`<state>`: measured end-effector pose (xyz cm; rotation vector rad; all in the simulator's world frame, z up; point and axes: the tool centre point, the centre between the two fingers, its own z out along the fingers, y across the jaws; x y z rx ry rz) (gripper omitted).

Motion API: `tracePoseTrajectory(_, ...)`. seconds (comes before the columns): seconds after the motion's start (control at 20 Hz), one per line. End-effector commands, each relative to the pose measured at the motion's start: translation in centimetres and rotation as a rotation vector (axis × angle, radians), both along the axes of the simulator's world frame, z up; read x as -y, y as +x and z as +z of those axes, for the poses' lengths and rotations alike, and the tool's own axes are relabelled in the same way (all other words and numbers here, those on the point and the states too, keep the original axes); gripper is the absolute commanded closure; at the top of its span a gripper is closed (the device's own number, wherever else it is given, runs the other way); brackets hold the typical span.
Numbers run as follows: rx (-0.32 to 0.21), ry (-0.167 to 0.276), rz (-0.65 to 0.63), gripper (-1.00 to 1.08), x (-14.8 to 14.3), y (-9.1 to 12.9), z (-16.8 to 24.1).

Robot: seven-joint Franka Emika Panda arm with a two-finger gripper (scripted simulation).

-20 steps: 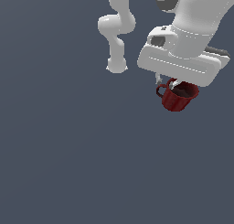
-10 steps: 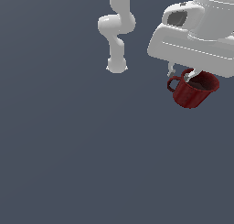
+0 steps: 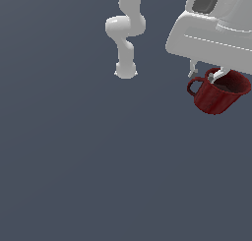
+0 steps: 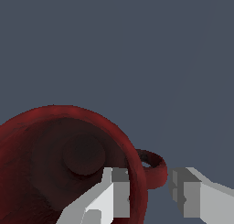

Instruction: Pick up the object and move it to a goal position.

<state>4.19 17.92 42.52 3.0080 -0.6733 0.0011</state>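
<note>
The object, a dark red mug (image 3: 216,95), hangs tilted in the air under the white hand at the exterior view's right, its loop handle (image 3: 194,85) pointing to that view's left. My gripper (image 3: 204,74) is shut on the mug at the rim beside the handle. In the wrist view the mug (image 4: 68,163) shows its dark inside. One finger (image 4: 114,193) sits inside the rim. The other finger (image 4: 185,191) is outside, past the handle (image 4: 153,166). The gripper (image 4: 150,193) straddles the wall and handle there.
The white arm's links and round base (image 3: 125,68) stand at the upper middle of the exterior view. A plain grey-blue ground (image 3: 98,176) lies beneath, with no other objects in view.
The gripper, with the mug in it, has shifted toward the exterior view's right and slightly up, and both look larger. The grip on the mug is unchanged.
</note>
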Motion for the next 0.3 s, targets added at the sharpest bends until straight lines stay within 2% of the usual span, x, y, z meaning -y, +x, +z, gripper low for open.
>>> tracePoseTrajectory(0.0,0.004,0.001,0.000,1.08,-0.10,0.17,0.51)
tracePoseTrajectory(0.25,0.004,0.001,0.000,1.08,-0.17,0.28,0.70)
